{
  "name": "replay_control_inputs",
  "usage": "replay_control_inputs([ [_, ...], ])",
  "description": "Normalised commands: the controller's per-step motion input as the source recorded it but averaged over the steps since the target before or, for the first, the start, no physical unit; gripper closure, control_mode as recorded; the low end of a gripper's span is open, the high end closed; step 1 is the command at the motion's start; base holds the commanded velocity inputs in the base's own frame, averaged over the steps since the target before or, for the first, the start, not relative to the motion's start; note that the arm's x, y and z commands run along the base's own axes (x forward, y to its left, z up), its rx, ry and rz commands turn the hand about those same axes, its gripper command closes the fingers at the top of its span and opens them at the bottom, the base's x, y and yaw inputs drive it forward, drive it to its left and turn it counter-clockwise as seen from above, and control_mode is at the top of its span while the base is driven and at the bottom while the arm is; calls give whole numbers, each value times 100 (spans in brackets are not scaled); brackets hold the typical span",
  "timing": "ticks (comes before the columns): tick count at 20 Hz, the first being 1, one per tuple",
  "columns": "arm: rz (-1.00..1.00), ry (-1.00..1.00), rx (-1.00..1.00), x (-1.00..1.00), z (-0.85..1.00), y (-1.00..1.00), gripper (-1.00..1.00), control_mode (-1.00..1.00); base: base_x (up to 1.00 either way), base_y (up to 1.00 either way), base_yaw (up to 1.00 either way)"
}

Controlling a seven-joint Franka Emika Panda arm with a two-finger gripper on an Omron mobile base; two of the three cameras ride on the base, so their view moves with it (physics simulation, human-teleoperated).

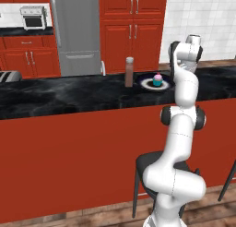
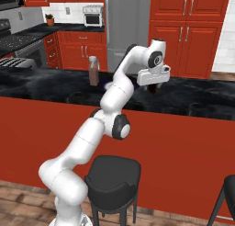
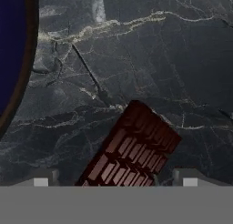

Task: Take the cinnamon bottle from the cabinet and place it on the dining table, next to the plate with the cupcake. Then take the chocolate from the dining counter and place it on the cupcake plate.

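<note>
On the bench the cinnamon bottle stands upright just left of the plate, and the cupcake sits on that plate. In the hand view the chocolate lies flat on the bench, beside the plate's rim, apart from it, between the two fingers.

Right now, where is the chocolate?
In the hand view, the chocolate lies flat on the black marble dining counter, between the open claw tips, beside the plate.

I see the gripper hanging low over the dining table, cinnamon bottle well left; jaws look spread, perhaps
</note>
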Motion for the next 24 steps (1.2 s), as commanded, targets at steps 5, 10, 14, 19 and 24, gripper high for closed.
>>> replay_control_inputs([
  [5, -22, 4, 0, 4, -27, 0, -100, -100, 0, 0, 0],
  [10, -21, 9, 0, 12, -21, -2, 100, -100, 0, 0, 0],
  [14, -19, 12, 0, 17, -15, -9, 100, -100, 0, 0, 0],
  [19, -16, 12, 0, 4, -21, -14, 100, -100, 0, 0, 0],
  [24, -11, 7, 0, 0, -4, -16, 100, -100, 0, 0, 0],
])
